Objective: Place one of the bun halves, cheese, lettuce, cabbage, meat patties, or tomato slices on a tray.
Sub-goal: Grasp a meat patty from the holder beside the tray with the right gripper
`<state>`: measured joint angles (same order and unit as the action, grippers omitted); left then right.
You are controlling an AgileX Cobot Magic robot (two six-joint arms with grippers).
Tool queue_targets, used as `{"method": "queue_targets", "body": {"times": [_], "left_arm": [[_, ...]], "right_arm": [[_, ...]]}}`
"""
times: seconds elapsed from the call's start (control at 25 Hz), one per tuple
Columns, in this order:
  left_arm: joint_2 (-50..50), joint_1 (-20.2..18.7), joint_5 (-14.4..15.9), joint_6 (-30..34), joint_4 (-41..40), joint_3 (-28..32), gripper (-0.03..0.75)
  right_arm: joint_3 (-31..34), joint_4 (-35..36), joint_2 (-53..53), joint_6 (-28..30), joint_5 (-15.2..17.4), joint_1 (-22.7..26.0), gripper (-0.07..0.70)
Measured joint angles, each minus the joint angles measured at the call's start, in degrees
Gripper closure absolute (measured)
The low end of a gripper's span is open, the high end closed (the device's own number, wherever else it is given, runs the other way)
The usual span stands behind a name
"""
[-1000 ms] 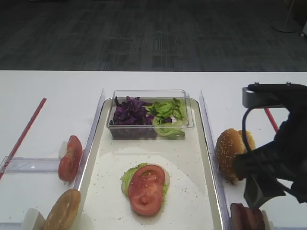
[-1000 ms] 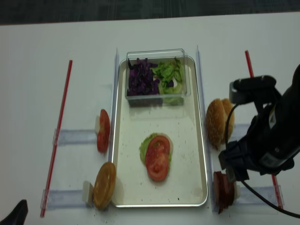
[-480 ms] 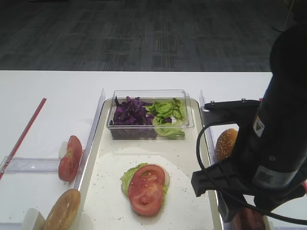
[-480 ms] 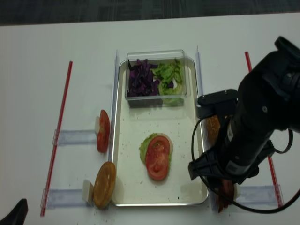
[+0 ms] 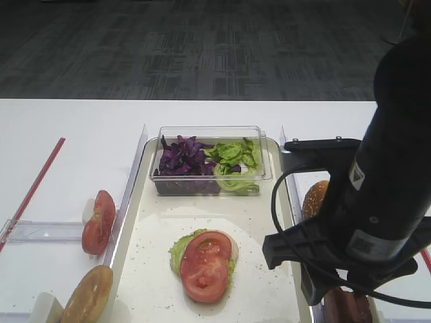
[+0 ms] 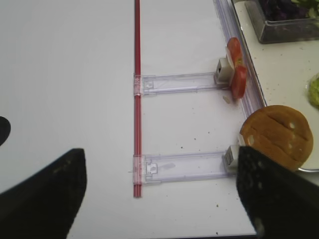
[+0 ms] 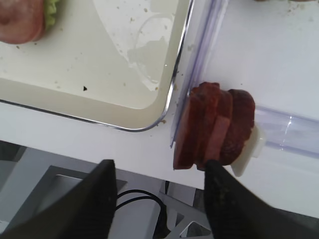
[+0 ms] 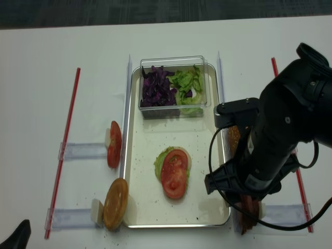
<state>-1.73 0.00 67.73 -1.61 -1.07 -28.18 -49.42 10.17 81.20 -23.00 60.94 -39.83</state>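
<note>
I see my right fingers (image 7: 158,199) apart, holding nothing. The red-brown round meat patties (image 7: 214,127) stand on edge just above them, beside the cream-white rectangular tray (image 7: 99,107). Left fingers (image 6: 159,199) are spread too.

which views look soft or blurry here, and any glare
Right wrist view: the claw fingers are dark, out-of-focus shapes, the meat patties fairly sharp, with a wet sheen on the tray. Left wrist view: the fingers are blurred too. The realsense view is softer than the other high view.
</note>
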Motion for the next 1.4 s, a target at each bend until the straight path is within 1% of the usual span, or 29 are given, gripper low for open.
{"method": "queue_targets", "body": {"times": [0.16,0.32,0.8,1.08,1.4], "left_arm": [[0.0,0.0,0.0,0.0,0.0,0.0,0.151],[0.0,0.0,0.0,0.0,0.0,0.0,0.151],[0.0,0.0,0.0,0.0,0.0,0.0,0.151],[0.0,0.0,0.0,0.0,0.0,0.0,0.151],[0.0,0.0,0.0,0.0,0.0,0.0,0.151]], "right_arm": [[0.0,0.2,0.0,0.1,-0.8,0.0,0.227],[0.0,0.3,0.0,-0.2,-1.3,0.0,0.232],[0.0,0.3,0.0,-5.2,-1.4,0.0,0.232],[0.0,0.3,0.1,-5.7,-1.4,0.0,0.232],[0.7,0.3,3.5,-5.7,-1.7,0.0,0.234]]}}
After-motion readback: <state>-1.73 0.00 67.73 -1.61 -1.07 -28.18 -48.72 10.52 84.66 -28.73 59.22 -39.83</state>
